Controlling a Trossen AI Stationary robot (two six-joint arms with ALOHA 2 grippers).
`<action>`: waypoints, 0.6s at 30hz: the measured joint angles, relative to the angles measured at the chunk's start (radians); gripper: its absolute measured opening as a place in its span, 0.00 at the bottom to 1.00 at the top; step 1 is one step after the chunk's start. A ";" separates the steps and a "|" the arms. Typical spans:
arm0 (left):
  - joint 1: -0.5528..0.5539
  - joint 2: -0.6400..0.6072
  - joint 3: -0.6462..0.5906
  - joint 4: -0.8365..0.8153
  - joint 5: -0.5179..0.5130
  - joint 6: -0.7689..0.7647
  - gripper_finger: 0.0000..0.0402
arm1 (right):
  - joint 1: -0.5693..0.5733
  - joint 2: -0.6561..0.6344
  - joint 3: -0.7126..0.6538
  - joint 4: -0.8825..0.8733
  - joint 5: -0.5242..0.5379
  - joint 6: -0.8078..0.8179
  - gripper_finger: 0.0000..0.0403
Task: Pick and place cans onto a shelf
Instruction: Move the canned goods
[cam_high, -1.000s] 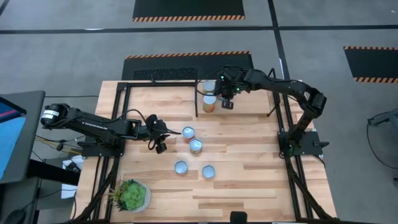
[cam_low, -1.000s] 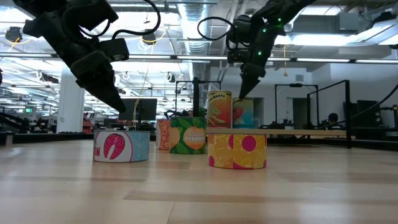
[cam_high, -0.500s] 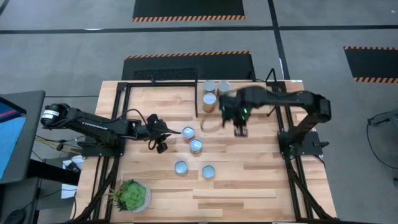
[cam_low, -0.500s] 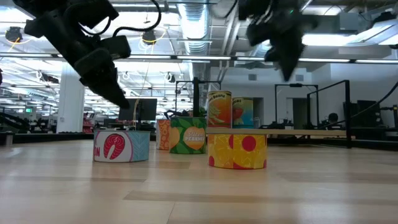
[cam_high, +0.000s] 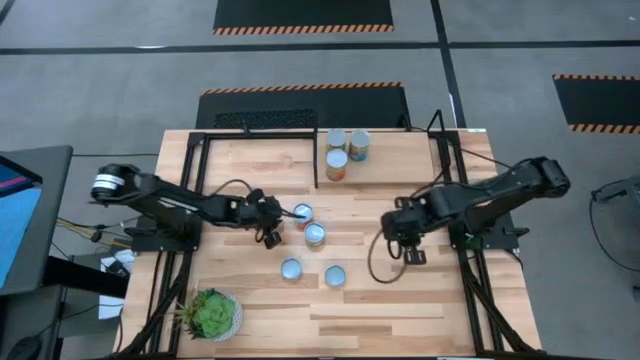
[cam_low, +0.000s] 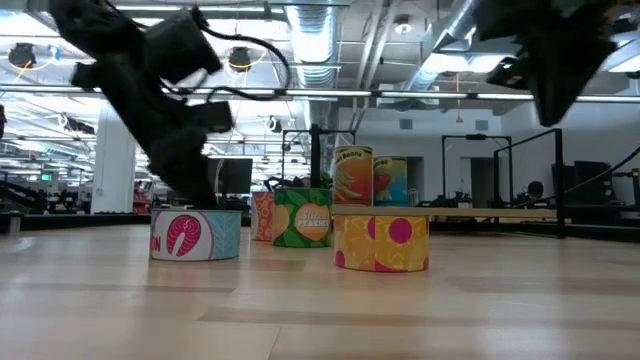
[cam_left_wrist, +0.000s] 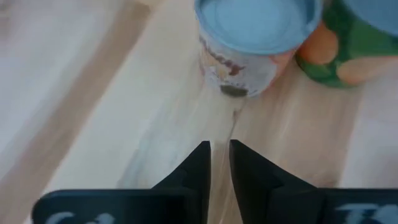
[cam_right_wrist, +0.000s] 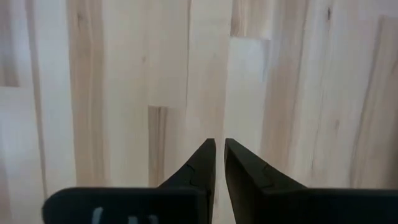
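Note:
Four cans stand on the tabletop: one with an orange label (cam_high: 302, 213), one green (cam_high: 315, 234), and two nearer ones (cam_high: 291, 268) (cam_high: 335, 275). Three more cans (cam_high: 337, 165) (cam_high: 337, 139) (cam_high: 359, 145) stand on the shelf (cam_high: 400, 160) at the far edge. My left gripper (cam_high: 272, 232) is shut and low over the table, just left of the orange-labelled can (cam_left_wrist: 255, 25), with bare wood between them. My right gripper (cam_high: 412, 252) is shut over bare wood (cam_right_wrist: 219, 155), right of the table cans.
A potted plant (cam_high: 210, 313) stands at the near left corner. Black frame rods run along the table's left (cam_high: 190, 200) and right (cam_high: 465, 200) sides. In the low view the salmon-printed can (cam_low: 195, 235) and the yellow can (cam_low: 380, 243) stand nearest.
My right gripper has left the cans on the shelf and swung toward the table's near edge and a little to the right, ending over bare wood. My left gripper has gone toward the table's right and down, closer to the orange-labelled can. No can has moved.

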 joint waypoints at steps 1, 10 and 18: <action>0.004 0.032 0.021 0.004 -0.005 0.004 0.10 | 0.013 -0.017 -0.015 0.003 0.009 0.024 0.15; -0.018 0.266 0.358 -0.167 0.060 0.101 0.05 | 0.108 -0.102 -0.068 0.008 0.089 0.122 0.15; -0.108 0.286 0.446 -0.396 0.027 0.049 0.05 | 0.164 -0.128 -0.069 0.004 0.154 0.129 0.15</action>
